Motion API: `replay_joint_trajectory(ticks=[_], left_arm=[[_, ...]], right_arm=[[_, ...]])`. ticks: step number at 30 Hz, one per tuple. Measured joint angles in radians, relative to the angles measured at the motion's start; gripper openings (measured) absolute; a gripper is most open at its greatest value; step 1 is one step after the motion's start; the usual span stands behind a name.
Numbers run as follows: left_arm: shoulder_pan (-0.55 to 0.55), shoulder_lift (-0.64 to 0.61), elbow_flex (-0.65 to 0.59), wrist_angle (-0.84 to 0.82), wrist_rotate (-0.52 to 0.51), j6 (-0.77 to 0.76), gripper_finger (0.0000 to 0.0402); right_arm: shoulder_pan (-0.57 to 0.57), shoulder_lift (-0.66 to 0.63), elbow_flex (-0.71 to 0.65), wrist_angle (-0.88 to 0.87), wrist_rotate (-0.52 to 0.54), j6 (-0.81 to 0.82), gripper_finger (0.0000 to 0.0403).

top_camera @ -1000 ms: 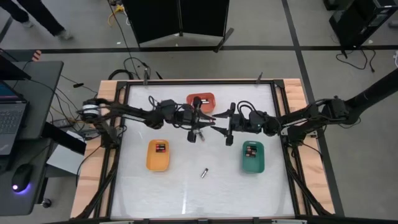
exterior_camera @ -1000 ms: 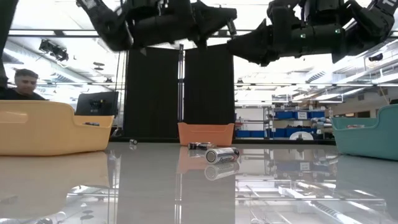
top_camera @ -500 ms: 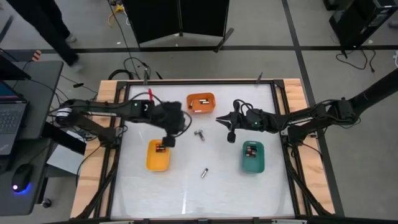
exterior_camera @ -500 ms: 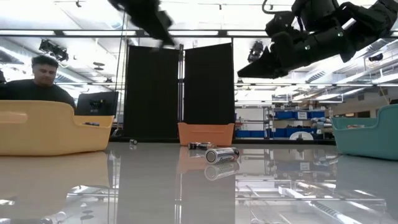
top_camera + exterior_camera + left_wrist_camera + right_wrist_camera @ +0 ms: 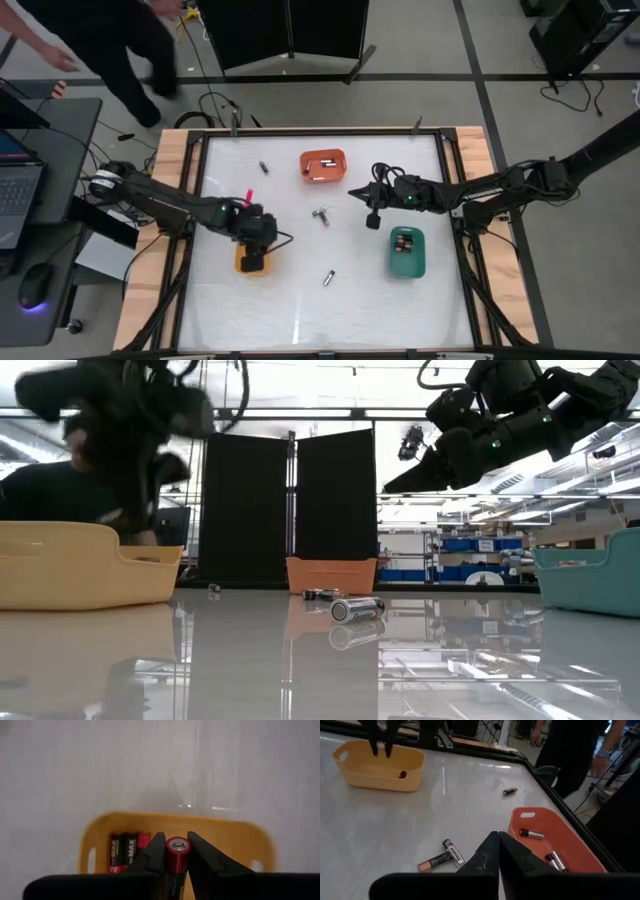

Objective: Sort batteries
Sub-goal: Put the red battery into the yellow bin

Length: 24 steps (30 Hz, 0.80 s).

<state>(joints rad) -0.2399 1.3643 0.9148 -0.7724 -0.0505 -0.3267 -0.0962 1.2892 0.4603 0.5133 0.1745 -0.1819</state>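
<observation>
One battery (image 5: 178,851) held lengthwise in left gripper (image 5: 173,851), button-end forward.

One red-and-dark battery (image 5: 178,854) stands end-on, clamped between the fingers of the left gripper (image 5: 172,851) at the bottom centre of the left wrist view, with three more black-and-red batteries (image 5: 123,851) lying side by side to its left. In the high view, a loose pair (image 5: 321,215) lies at centre frame, a single (image 5: 328,278) lies lower centre, and a small one (image 5: 264,167) lies upper left. Others lie in the upper-centre orange spot (image 5: 322,168), and several at right (image 5: 405,240).
</observation>
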Motion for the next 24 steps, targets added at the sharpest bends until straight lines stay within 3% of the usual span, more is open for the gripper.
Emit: replay_joint_trajectory(ticks=[7, 24], left_arm=[[-0.003, 0.003, -0.12, 0.109, -0.006, -0.044, 0.0058], [-0.011, 0.157, -0.123, 0.148, 0.014, 0.006, 0.0058]], right_arm=[[-0.023, 0.0, 0.0, 0.0, -0.038, -0.004, 0.0009], [-0.038, 0.0, 0.0, -0.003, -0.042, 0.015, 0.0011]])
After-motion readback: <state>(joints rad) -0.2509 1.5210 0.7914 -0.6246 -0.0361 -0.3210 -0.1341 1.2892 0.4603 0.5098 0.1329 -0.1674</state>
